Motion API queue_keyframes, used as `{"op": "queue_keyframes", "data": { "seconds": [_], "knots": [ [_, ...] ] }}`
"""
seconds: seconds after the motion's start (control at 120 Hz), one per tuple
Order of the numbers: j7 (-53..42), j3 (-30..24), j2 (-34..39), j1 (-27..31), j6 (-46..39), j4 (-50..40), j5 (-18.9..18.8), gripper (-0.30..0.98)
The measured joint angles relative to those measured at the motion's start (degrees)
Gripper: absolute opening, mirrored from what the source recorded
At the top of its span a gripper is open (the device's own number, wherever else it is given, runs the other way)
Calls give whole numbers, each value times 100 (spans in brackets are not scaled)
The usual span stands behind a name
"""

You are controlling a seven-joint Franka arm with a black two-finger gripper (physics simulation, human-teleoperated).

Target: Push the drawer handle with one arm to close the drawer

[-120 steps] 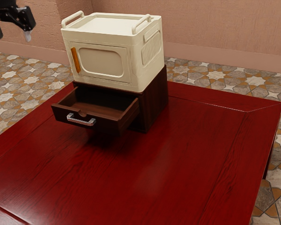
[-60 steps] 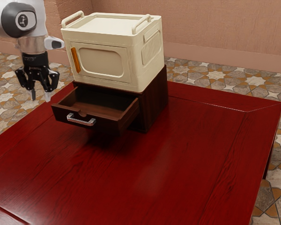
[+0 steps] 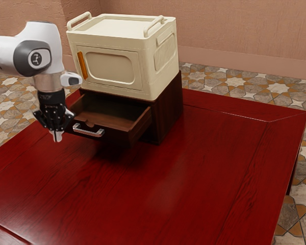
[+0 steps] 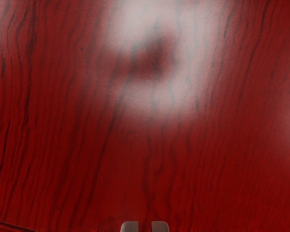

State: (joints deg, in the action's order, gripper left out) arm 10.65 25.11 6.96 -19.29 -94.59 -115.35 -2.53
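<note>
The black gripper (image 3: 56, 136) points down at the exterior view's left, beside the left end of the drawer front, its fingertips drawn together with no object between them. In the wrist view, the tips of the gripper (image 4: 145, 226) stand close over red wood. The dark brown drawer (image 3: 112, 134) is pulled out of its cabinet (image 3: 167, 112). On its front is a silver handle (image 3: 88, 131), to the exterior view's right of the fingertips. Whether the hand touches the drawer front, I cannot tell.
A cream box (image 3: 115, 43) with an orange handle (image 3: 82, 65) sits on top of the cabinet. Both rest on the red table (image 3: 183, 178), whose wood surface (image 4: 111, 169) lies under the hand. Pink walls stand behind.
From the upper left, my hand has come toward the exterior view's right and down, to beside the drawer front. Its fingers, apart before, have come together. The drawer has not moved.
</note>
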Motion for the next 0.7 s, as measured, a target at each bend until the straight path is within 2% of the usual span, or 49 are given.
{"op": "queue_keyframes", "data": {
  "seconds": [0.225,0.7],
  "knots": [
    [31,1,-8,-161,-460,-416,-15,-9],
    [70,47,-535,-76,-2059,-370,-154,-10]
  ]
}}
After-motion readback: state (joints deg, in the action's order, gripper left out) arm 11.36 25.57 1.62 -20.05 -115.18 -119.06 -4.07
